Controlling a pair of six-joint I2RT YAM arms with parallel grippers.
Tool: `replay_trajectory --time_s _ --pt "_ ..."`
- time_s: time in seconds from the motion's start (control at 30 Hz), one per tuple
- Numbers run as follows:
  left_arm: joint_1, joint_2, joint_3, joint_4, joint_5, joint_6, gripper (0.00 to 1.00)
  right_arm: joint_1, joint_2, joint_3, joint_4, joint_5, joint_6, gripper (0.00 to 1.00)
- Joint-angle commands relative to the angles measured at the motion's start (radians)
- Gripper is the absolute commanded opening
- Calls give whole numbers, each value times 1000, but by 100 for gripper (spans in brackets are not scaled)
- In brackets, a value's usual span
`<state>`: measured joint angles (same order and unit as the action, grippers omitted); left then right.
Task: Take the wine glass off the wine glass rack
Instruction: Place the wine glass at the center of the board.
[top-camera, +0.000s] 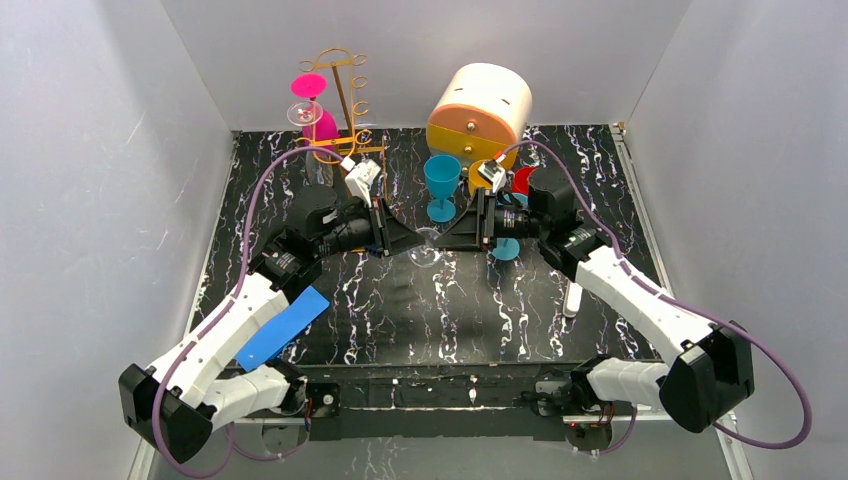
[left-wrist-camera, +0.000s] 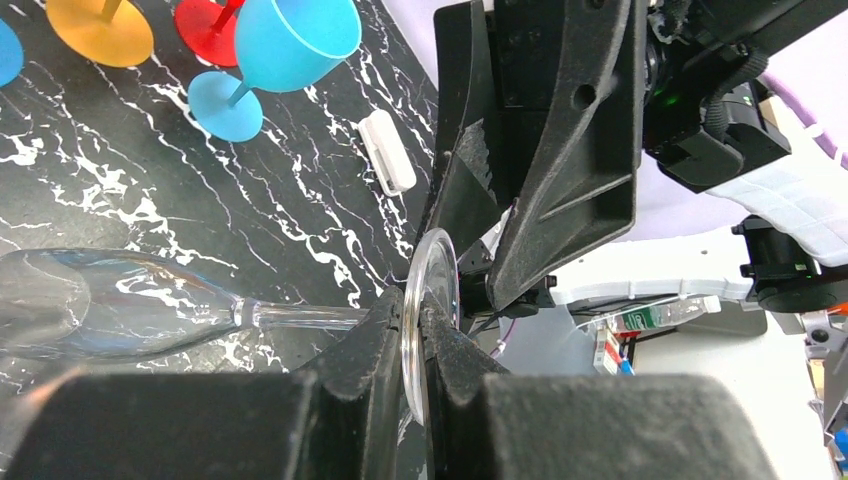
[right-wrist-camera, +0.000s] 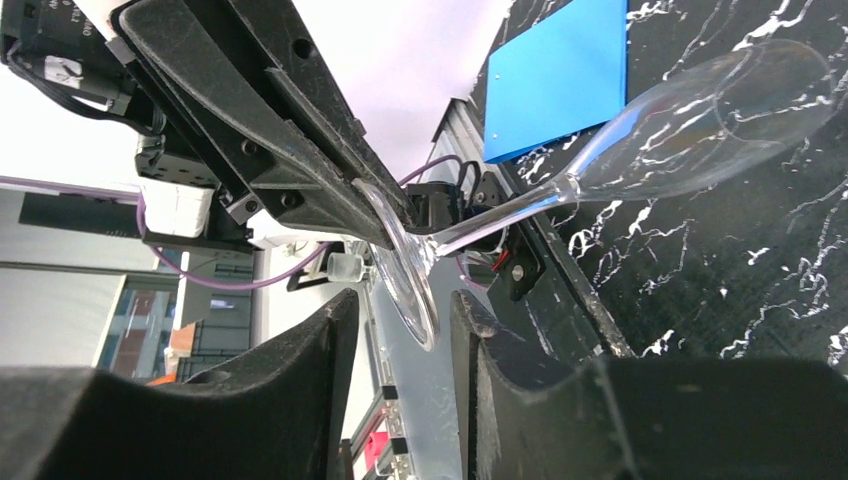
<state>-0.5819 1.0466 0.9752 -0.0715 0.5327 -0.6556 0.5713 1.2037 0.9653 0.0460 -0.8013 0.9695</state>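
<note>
Clear glass is what matters here: the transparent stemmed wine glass (top-camera: 425, 256) is already free of the tall gold wire wine glass rack (top-camera: 343, 98), which stands at the far left corner of the black marble-patterned desk (top-camera: 450, 330). The glass hangs upside down in the air above the middle of the desk, bowl pointing down toward the desk, well apart from the rack.

The left claw (top-camera: 415, 240) is clamped on the glass's round foot, with the disc pinched edge-on between its two fingers. The right claw (top-camera: 447, 238) faces it from the other side with its jaws parted, one on each side of the same foot. Its wrist view shows a gap on both sides of the disc, so we judge it is not gripping. A pink plastic wine glass (top-camera: 322, 125) hangs upside down on the rack.

We read this step as a handover between the arms. The next move calls for the right claw to close gently and squarely on the thin foot before the left lets go. A skewed pinch could twist the glass or drop it.
</note>
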Motion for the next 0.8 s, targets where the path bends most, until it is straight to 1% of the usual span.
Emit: replay_trajectory --time_s 0.0,0.07,0.13,0.37,0.47,0.5,0.6,0.67,0.77 --pt "-4 -19 17 65 49 -16 0 -2 16 1 111 -80 29 46" --pt "-5 -15 12 81 63 -26 0 -1 21 4 124 -99 32 43" --pt "-6 -13 8 113 68 -37 0 -1 24 6 138 -105 32 38" --pt "-6 -14 -9 150 82 -53 0 -1 33 5 163 -107 36 15" --pt "-6 -20 -20 132 67 -40 0 0 30 0 166 -97 37 1" --pt "-6 -21 -18 115 60 -30 0 -1 27 -1 166 -90 37 1" --pt "-6 -17 5 79 53 0 14 -1 15 -7 161 -60 28 1" --pt "-6 -12 25 17 48 27 30 -2 3 -11 149 -29 16 1" --pt "-6 -7 45 -32 59 50 42 0 -12 -15 136 4 -2 1"
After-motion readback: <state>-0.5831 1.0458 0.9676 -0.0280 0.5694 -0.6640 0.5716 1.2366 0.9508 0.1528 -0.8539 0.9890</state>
